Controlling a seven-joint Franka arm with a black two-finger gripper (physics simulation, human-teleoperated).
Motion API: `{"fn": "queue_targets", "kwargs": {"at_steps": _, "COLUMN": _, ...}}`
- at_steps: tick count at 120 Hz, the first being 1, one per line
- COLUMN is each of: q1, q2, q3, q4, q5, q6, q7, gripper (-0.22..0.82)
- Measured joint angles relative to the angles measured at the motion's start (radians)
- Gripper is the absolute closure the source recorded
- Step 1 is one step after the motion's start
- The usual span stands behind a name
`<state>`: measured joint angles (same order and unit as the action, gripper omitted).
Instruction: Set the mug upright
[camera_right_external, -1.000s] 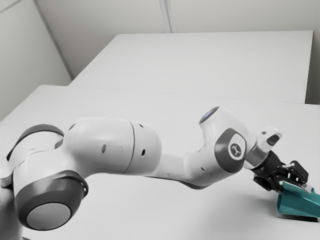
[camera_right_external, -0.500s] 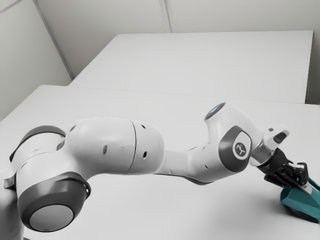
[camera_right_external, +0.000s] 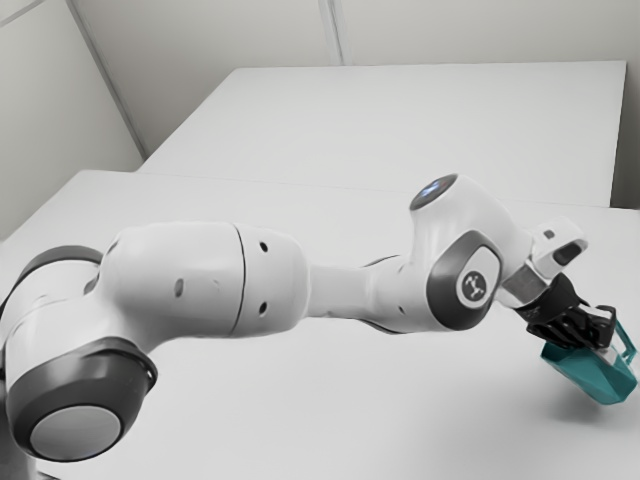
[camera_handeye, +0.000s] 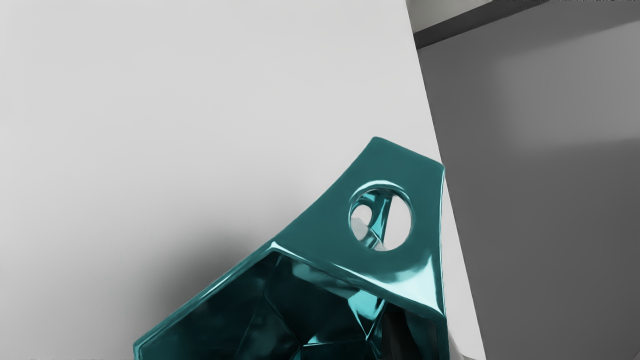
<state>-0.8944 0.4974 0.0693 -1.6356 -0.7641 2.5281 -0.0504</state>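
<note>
Beyond the handle of the teal mug runs an edge of the wide, pale tabletop. The pincer grips its wall, one finger inside, holding it tilted over the surface.

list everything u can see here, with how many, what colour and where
mug: one, teal, tilted in the claw's grip above the front table
handle: one, teal, on the mug's side
front table: one, white, below arm and mug
back table: one, white, behind the front one
walls: two, pale grey, behind the tables and at the exterior view's left
grey surface: one, dark grey, beyond the table edge in the wrist view, maybe floor
strip: one, darker grey, along that surface's edge
arm: one, white with grey joints, reaching toward the exterior view's right
claw: one, black, at the arm's end, on the mug
</note>
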Motion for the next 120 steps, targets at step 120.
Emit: {"fn": "queue_targets", "kwargs": {"at_steps": 120, "q1": 0.510, "q2": -0.242, "q3": 0.012, "q4": -0.216, "q5": 0.653, "q6": -0.376, "q7": -0.105, "gripper": 0.79}}
